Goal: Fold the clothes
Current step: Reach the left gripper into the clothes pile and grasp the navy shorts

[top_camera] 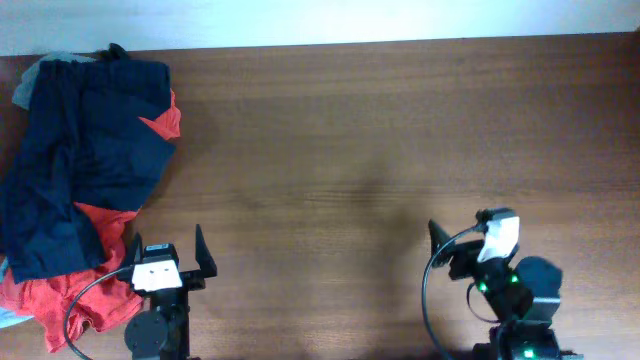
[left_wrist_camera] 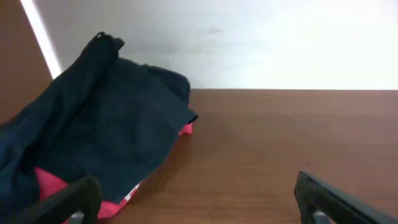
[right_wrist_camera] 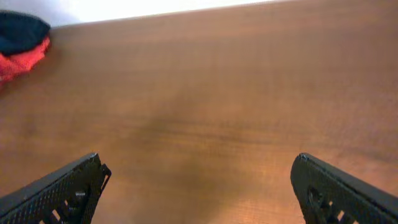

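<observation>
The clothes (top_camera: 88,150), one large dark navy garment, lie crumpled in a pile at the table's far left, on top of a red shirt (top_camera: 95,300). In the left wrist view the clothes (left_wrist_camera: 106,124) rise ahead and to the left, with the red shirt (left_wrist_camera: 53,183) showing under them. My left gripper (top_camera: 168,238) stands open just right of the pile's near end, with nothing between its fingers (left_wrist_camera: 74,198). Near the front right, my right gripper (top_camera: 458,222) is open over bare wood. Its view shows the clothes (right_wrist_camera: 22,30) far off at the top left.
A light grey-blue cloth (top_camera: 35,75) peeks out at the pile's back left corner. The brown wooden table (top_camera: 360,150) ends at a white wall along the back. The pile reaches the table's left edge.
</observation>
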`<move>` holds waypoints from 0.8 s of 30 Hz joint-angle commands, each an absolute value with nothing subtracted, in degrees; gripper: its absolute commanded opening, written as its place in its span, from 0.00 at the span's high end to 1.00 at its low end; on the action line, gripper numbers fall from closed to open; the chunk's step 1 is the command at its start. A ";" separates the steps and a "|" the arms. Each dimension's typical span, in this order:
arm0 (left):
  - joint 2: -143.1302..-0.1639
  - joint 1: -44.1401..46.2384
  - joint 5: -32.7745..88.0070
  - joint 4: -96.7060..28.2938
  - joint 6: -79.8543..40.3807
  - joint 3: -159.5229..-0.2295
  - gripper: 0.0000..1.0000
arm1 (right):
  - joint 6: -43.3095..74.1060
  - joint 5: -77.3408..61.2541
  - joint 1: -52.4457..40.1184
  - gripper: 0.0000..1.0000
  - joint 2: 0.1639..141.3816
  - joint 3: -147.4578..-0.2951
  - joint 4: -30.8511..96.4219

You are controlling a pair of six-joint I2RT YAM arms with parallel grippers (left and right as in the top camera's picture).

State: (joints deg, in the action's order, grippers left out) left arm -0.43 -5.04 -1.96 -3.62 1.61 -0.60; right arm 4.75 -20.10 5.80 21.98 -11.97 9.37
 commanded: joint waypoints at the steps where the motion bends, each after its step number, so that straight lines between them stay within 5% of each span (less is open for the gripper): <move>1: -0.40 -5.04 4.62 -0.01 0.60 -0.54 0.01 | 5.65 -21.08 5.63 0.02 25.96 -19.09 8.56; 9: -5.34 -5.04 10.79 0.32 -3.49 -5.76 0.01 | 10.44 -23.83 5.63 0.02 29.06 -25.34 4.38; 19: -33.74 -5.04 17.61 -1.26 -3.46 -29.91 0.01 | 9.28 -20.10 5.63 0.02 42.02 -43.00 23.62; 24: -50.76 -5.04 22.24 -11.70 -3.46 -46.87 0.01 | 9.34 -24.25 5.63 0.02 51.16 -52.64 29.71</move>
